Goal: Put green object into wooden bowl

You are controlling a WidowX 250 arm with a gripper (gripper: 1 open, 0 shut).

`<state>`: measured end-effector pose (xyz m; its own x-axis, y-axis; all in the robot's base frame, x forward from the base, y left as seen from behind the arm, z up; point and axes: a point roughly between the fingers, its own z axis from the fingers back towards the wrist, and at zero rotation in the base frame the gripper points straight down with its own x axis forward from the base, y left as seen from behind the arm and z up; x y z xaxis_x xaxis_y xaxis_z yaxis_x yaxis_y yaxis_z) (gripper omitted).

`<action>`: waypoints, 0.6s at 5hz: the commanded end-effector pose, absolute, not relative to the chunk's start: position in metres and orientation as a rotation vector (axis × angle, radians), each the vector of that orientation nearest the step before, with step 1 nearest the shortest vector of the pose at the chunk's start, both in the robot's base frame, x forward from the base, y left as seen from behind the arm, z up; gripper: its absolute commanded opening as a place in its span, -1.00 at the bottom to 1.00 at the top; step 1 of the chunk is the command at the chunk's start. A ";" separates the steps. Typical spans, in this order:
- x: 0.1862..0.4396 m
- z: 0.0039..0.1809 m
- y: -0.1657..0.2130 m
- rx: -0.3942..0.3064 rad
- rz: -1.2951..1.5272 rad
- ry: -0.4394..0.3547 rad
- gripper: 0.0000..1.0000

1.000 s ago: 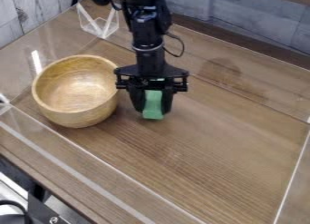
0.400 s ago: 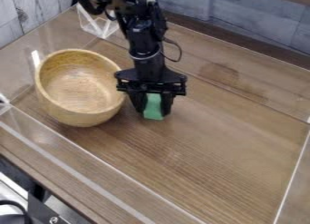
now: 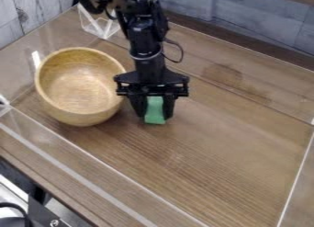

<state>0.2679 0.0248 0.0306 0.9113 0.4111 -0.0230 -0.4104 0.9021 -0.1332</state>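
A clear plastic wall (image 3: 147,201) ran along the near edge of the brown wooden worktop (image 3: 233,130). Past it, the wood was bare up to the middle. There the green object (image 3: 154,109) stood on the worktop, just beside the right side of the wooden bowl (image 3: 80,86). It was not in the bowl. The black gripper (image 3: 152,104) pointed straight down over it, and the jaws were closed on the green object, one on each side. The bowl sat near the left edge, round and light tan, with nothing inside. The black arm (image 3: 142,28) rose up behind, toward the far edge of the worktop.
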 end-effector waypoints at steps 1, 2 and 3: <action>0.268 0.065 0.030 -0.155 0.442 -0.066 -1.00; 0.257 0.093 0.046 -0.173 0.474 -0.083 -1.00; 0.242 0.107 0.083 -0.180 0.461 -0.088 -1.00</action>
